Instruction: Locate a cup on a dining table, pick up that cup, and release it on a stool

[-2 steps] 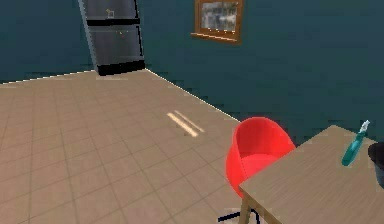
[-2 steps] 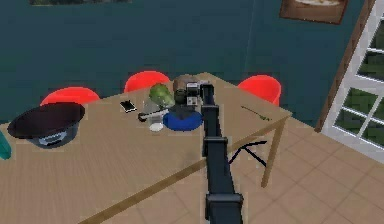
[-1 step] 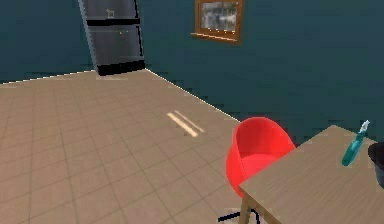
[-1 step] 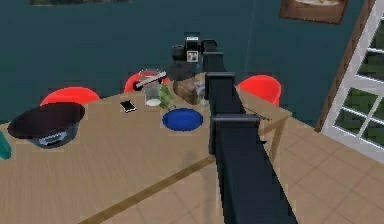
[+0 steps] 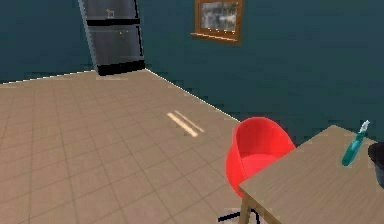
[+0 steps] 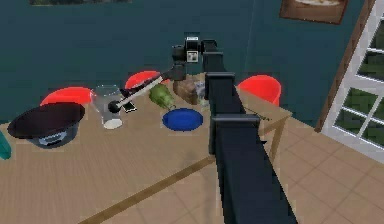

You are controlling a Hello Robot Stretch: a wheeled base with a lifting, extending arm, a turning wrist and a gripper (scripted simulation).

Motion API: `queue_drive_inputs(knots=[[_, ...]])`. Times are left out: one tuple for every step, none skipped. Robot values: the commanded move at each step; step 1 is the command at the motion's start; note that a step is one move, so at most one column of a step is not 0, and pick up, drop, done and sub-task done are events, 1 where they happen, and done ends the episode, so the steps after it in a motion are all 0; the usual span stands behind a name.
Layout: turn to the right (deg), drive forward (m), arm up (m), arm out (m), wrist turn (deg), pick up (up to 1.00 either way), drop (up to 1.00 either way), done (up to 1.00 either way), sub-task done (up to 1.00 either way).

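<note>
A pale, see-through cup (image 6: 107,104) stands on the wooden dining table (image 6: 120,165), left of the middle. The dark arm (image 6: 235,140) reaches up over the table. Its gripper (image 6: 177,68) reaches down and left from the far end, beside the two white marked squares, with its fingers at the cup. A green rounded thing (image 6: 160,95) and a brown thing (image 6: 190,92) lie on the table at or behind it. I cannot tell whether the gripper holds anything. The table's corner (image 5: 310,180) shows at the forward view's lower right.
On the table are a dark bowl (image 6: 48,124), a blue plate (image 6: 183,120), a dark utensil (image 6: 127,98) and a teal bottle (image 5: 354,146). Red chairs (image 6: 258,88) (image 5: 260,152) stand around it. A window (image 6: 360,95) is at the right. A dark appliance (image 5: 113,36) stands across open tiled floor (image 5: 90,140).
</note>
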Motion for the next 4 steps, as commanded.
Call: queue_drive_inputs(knots=[[0.0, 0.00, 0.00, 0.00, -42.0, 0.00, 0.00, 0.00, 0.00], [0.0, 0.00, 0.00, -0.48, 0.0, 0.00, 0.00, 0.00, 0.00], [-45.0, 0.00, 0.00, 0.00, 0.0, 0.00, 0.00, 0.00, 0.00], [-45.0, 0.00, 0.00, 0.00, 0.0, 0.00, 0.00, 0.00, 0.00]])
